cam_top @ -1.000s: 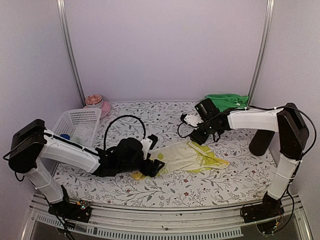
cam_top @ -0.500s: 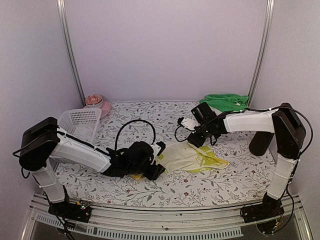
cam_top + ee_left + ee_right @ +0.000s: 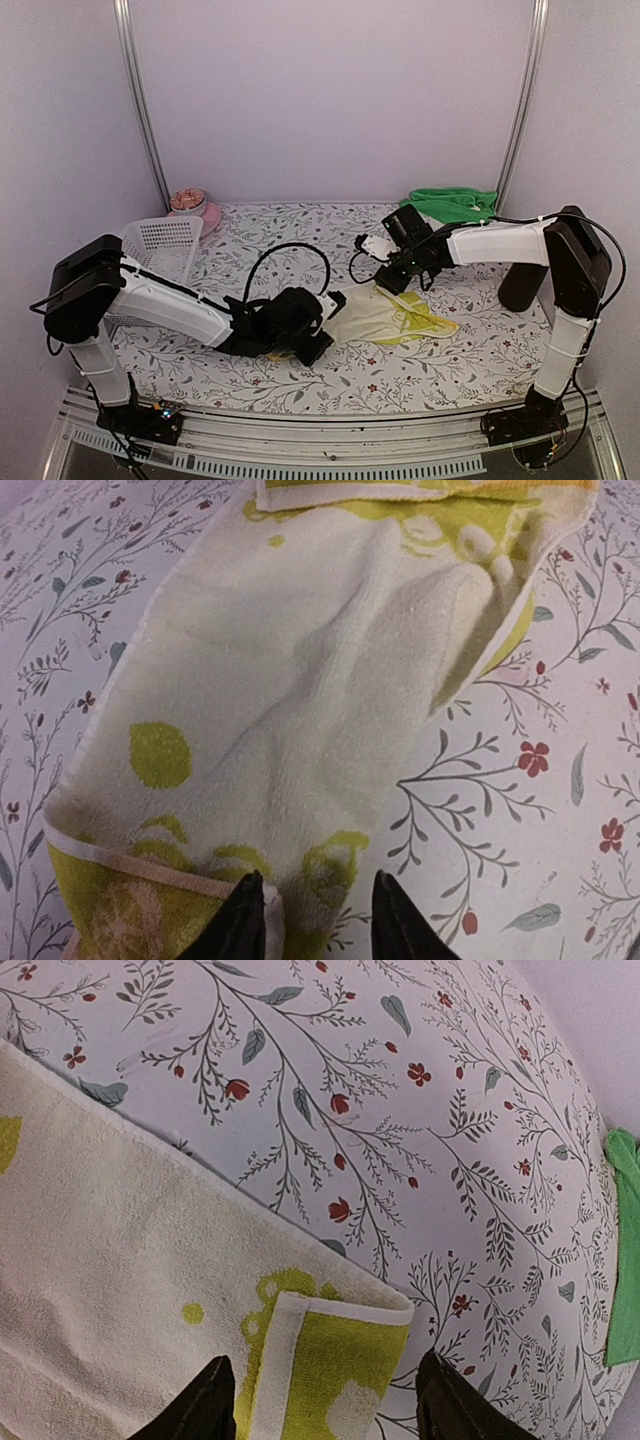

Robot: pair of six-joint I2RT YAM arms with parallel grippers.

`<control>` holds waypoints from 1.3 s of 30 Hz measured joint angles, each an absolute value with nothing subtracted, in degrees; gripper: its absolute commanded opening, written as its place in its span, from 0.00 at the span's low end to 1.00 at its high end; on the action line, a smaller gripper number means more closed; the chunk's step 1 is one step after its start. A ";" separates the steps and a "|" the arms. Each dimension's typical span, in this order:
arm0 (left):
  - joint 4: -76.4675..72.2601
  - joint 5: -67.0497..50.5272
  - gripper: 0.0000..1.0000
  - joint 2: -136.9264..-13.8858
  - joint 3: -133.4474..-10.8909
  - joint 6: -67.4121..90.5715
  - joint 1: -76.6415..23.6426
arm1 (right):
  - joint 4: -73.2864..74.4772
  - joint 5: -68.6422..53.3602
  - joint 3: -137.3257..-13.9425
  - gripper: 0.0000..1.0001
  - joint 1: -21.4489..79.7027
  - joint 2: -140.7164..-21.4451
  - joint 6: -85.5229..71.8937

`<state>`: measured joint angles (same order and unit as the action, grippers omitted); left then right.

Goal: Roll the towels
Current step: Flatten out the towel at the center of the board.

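The yellow-lime towel (image 3: 385, 313) lies flat mid-table, pale side up, with its far corner folded over (image 3: 350, 1360). My left gripper (image 3: 322, 338) is low at the towel's near-left end. In the left wrist view its fingers (image 3: 240, 925) straddle the end's right corner (image 3: 330, 865), still a gap apart (image 3: 318, 925). My right gripper (image 3: 388, 282) hovers open over the folded far corner, its fingers wide on either side (image 3: 325, 1410). The plain green towel (image 3: 455, 205) lies bunched at the back right and also shows in the right wrist view (image 3: 625, 1260).
A white mesh basket (image 3: 160, 245) stands at the left, behind the left arm. A pink bowl (image 3: 192, 208) sits at the back left corner. A black cylinder (image 3: 522, 285) stands by the right arm. Floral tablecloth (image 3: 300, 235) surrounds the towel.
My left arm has slid right along the towel's near-left end and its jaws have narrowed around the corner. The right gripper has barely moved, jaws almost unchanged.
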<state>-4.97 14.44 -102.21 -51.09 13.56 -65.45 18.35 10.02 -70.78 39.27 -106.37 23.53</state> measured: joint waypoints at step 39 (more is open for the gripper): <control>0.75 18.48 0.06 -103.98 -51.57 17.65 -64.95 | 18.24 9.28 -70.41 0.61 39.27 -106.37 23.29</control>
